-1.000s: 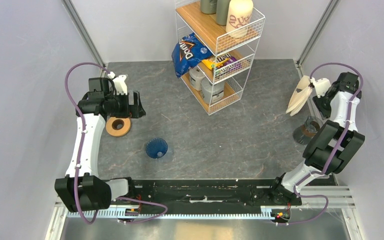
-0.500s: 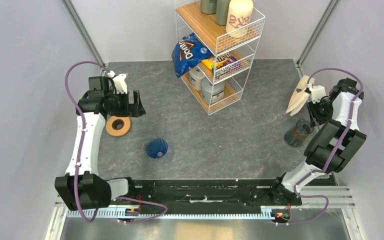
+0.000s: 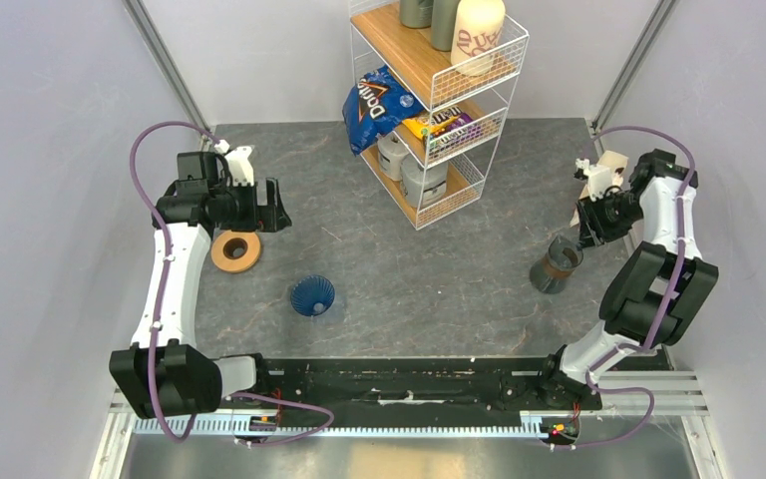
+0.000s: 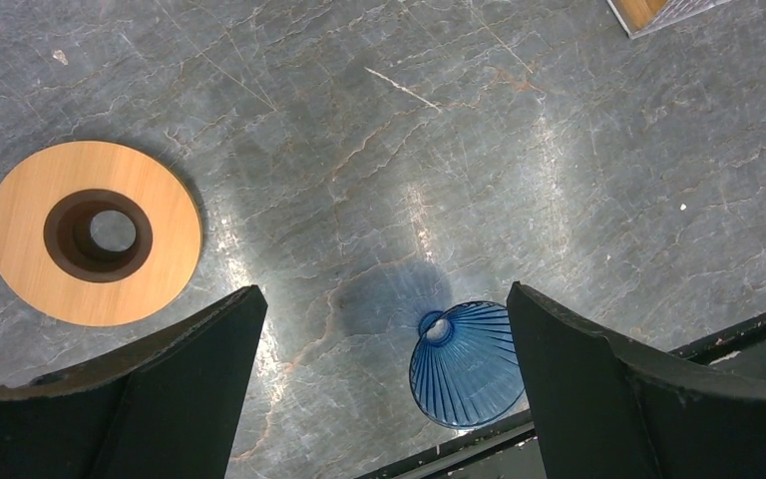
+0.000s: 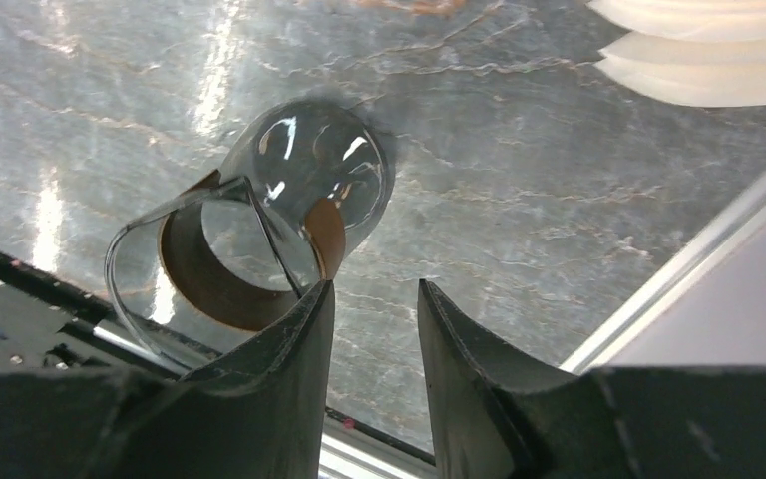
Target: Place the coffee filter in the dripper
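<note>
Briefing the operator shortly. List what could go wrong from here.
1. The glass carafe sits tilted at the right claw; whether it is gripped is unclear, so it may slip or topple.
2. The dripper stands upright near the table's front edge; it may tip when the filter goes in.

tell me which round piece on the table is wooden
The flat tan ring at the left; the dripper is a blue cone and the cup at the right is glass.
</note>
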Motion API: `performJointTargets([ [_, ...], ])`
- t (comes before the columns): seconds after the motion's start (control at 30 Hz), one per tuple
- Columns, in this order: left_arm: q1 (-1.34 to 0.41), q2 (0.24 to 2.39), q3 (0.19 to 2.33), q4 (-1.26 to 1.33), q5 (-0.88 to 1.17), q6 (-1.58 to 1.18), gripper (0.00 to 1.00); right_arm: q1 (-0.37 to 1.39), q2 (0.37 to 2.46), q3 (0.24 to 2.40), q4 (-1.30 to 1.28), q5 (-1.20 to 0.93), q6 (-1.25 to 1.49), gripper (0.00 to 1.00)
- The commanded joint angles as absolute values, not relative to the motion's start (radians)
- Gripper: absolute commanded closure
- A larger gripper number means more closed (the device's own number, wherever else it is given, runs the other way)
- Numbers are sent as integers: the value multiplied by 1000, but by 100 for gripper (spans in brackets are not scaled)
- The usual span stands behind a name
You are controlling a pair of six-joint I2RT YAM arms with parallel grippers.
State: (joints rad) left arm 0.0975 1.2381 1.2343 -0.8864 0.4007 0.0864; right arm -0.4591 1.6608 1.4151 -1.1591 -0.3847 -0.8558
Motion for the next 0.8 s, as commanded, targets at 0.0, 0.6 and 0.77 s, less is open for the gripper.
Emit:
performJointTargets([
  [0.0, 94, 1221, 1242, -858, 441, 70, 0, -487, 1611, 1423, -1254, -462, -908, 54],
  [0.6, 94, 1206, 1235, -856, 492, 74, 0, -534, 1499, 1173, -1351, -587, -1309, 46],
  [0.77, 94, 1204, 1221, -856, 514, 87, 0, -513, 1509, 1179, -1359, -637, -1339, 44],
])
